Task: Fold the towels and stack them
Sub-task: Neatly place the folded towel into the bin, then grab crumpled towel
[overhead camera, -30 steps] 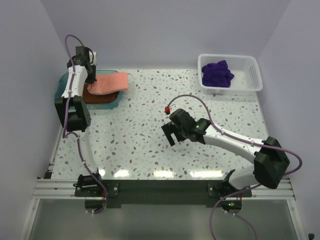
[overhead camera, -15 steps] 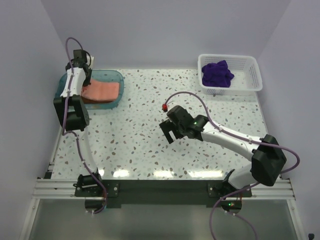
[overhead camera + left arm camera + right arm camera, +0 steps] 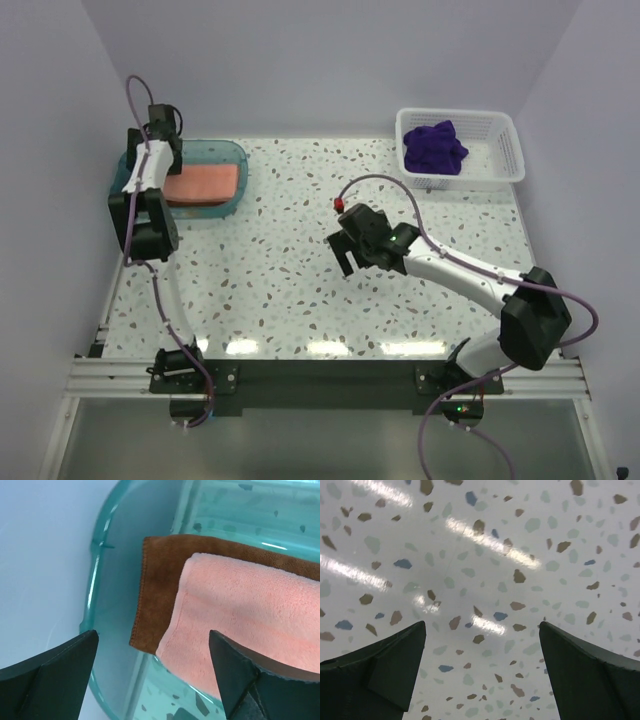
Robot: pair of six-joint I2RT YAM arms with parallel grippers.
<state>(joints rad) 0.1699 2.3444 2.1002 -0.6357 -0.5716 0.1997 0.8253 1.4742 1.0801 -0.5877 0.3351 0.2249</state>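
Observation:
A folded salmon pink towel (image 3: 203, 184) (image 3: 250, 605) lies on a rust brown towel (image 3: 160, 580) inside the teal tray (image 3: 235, 160) (image 3: 107, 595). The brown one shows only as a strip along the pink one's edge. My left gripper (image 3: 160, 150) (image 3: 155, 665) hovers open above the tray's left end, holding nothing. A crumpled deep purple towel (image 3: 436, 147) sits in the white mesh basket (image 3: 505, 150) at the back right. Over the bare tabletop near the middle, my right gripper (image 3: 348, 258) (image 3: 482, 665) stands open and empty.
The speckled tabletop (image 3: 280, 290) spreads between the tray and the basket. Walls close in the left, back and right sides. The arms' mounting rail (image 3: 320, 380) runs along the near edge.
My left gripper has opened and let go of the pink towel, which now lies flat in the tray. The right gripper shifted slightly back and right, still open.

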